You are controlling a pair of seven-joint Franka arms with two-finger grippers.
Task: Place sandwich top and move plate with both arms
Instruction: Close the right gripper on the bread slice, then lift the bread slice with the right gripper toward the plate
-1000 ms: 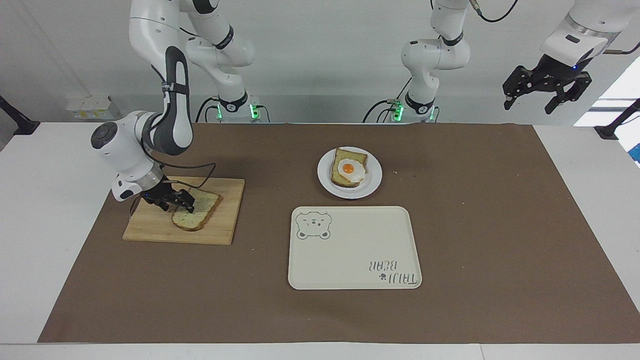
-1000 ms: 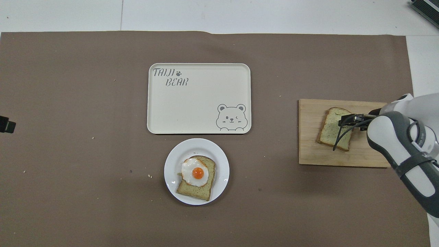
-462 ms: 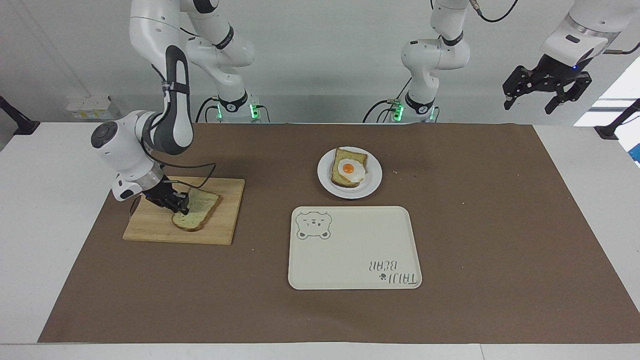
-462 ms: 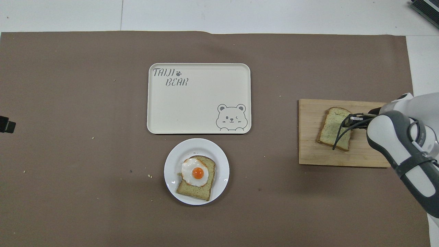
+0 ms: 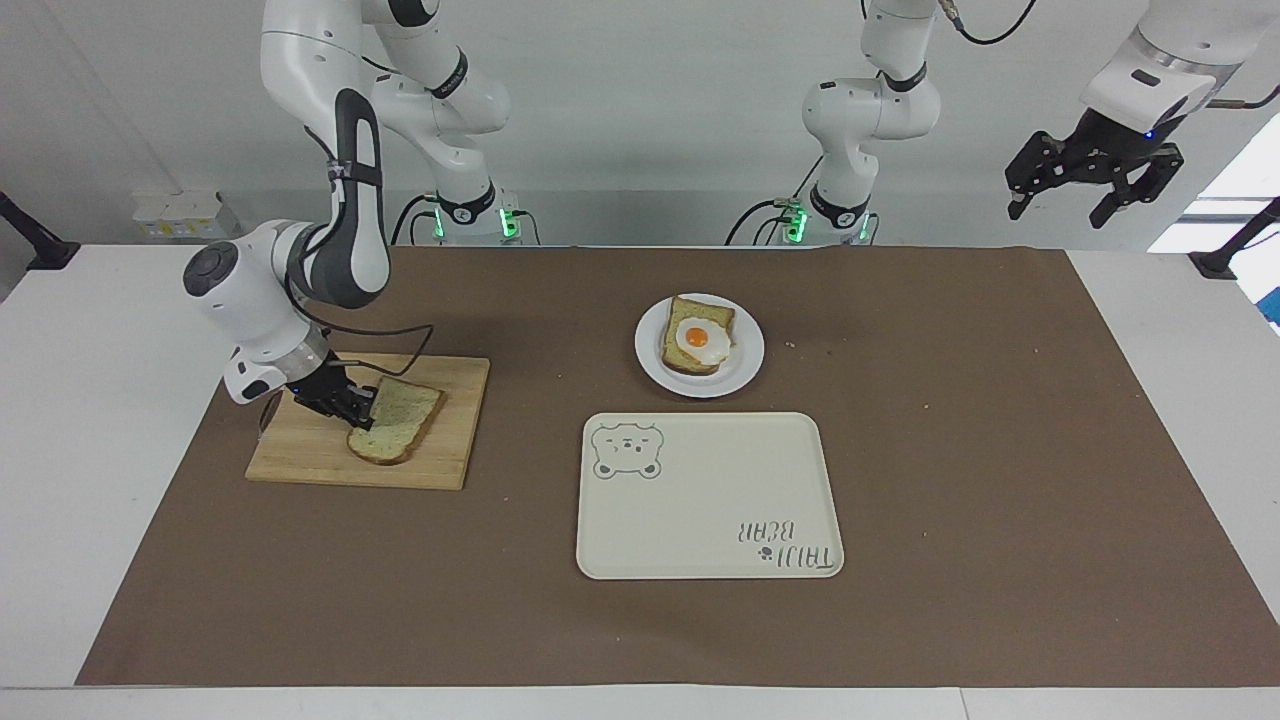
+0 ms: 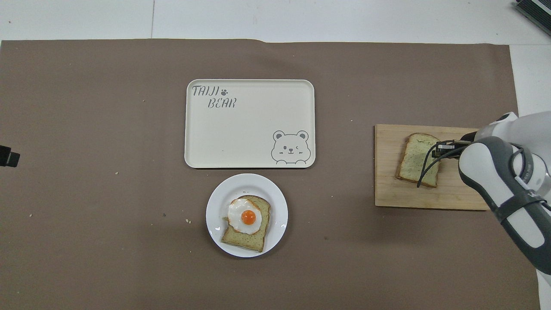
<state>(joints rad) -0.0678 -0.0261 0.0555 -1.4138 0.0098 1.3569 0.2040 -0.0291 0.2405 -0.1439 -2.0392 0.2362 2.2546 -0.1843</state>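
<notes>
The sandwich top (image 5: 402,422) (image 6: 414,162), a plain slice of pale green bread with a brown crust, is on the wooden cutting board (image 5: 440,455) at the right arm's end of the table. My right gripper (image 5: 357,405) (image 6: 440,149) is shut on the edge of that slice, which tilts up a little on the gripped side. The round white plate (image 5: 748,372) (image 6: 215,202) sits mid-table with an egg-topped bread slice (image 5: 699,340) on it. My left gripper (image 5: 1093,186) waits open, high over the left arm's end of the table.
A cream tray with a bear drawing (image 5: 700,520) (image 6: 249,137) lies just farther from the robots than the plate. Brown paper (image 5: 1000,450) covers the table. The right arm's cable loops over the bread slice.
My right gripper has closed on the slice's edge. That edge has risen slightly off the board. The left arm has hardly moved.
</notes>
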